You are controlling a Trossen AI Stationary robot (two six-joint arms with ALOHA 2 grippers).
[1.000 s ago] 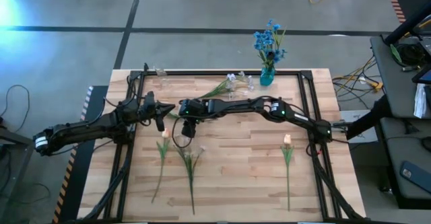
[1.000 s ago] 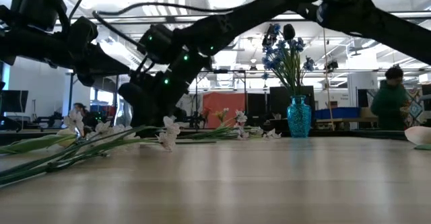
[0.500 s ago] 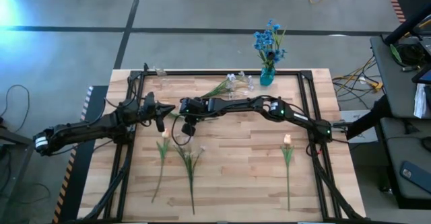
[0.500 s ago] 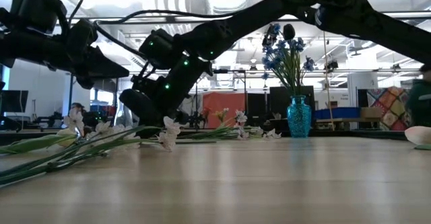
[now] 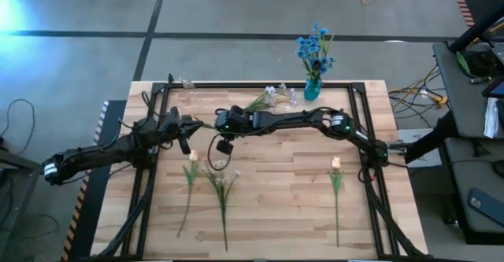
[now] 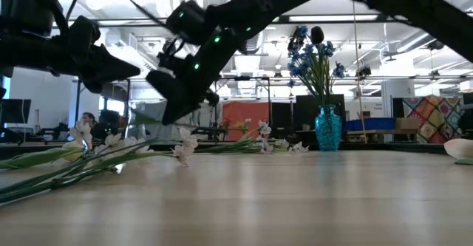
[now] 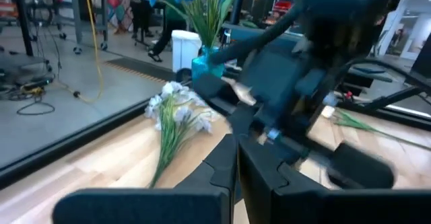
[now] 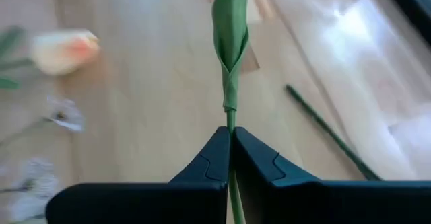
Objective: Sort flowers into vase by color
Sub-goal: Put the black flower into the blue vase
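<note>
My right gripper (image 8: 231,140) hovers over the table's middle left (image 5: 211,126), shut on a thin green flower stem with a wrapped leaf (image 8: 230,29); its blossom is out of view. My left gripper (image 7: 236,160) is shut and faces it closely (image 5: 191,127). A peach bud flower (image 5: 192,159) and a white flower (image 5: 220,185) lie flat below them, and another peach flower (image 5: 336,166) lies at the right. White-lilac flowers (image 5: 272,95) lie by the teal vase (image 5: 313,90), which holds blue flowers (image 5: 313,46). My right gripper pinches the bare green stem (image 8: 231,120) between its two fingers, just below the wrapped leaf. The fingers point toward the table's left, slanting down, and the stem runs on ahead along them, lifted clear of the table. Whether my left gripper touches this stem, I cannot tell.
A black frame (image 5: 358,128) runs around the wooden table top. Clear glass (image 5: 176,82) stands at the far left corner. The low view shows the room behind. Bare wood lies between the white flower and the right peach flower.
My right gripper has risen from just above the table and drawn a little toward the far edge, tipping more level, with the stem now clear of the wood. My left gripper has stayed nearly in place.
</note>
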